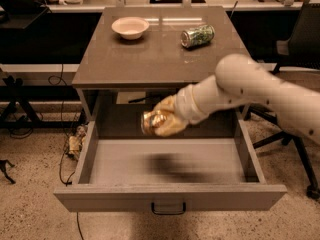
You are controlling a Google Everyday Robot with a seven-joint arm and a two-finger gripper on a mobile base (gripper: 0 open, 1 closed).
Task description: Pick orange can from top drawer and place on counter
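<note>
My gripper (pixel 161 121) is shut on the orange can (pixel 151 122), a shiny orange-gold can held on its side in the air above the open top drawer (pixel 170 164). The can hangs below the front edge of the counter (pixel 150 59), over the drawer's back half. Its shadow falls on the grey drawer floor. The white arm reaches in from the right. The drawer has a small dark handle (pixel 168 208) on its front panel.
A white bowl (pixel 130 27) and a green-and-silver can (pixel 197 36) lying on its side sit at the back of the counter. An office chair (pixel 300 59) stands to the right. Cables and a dark stand are on the floor at the left.
</note>
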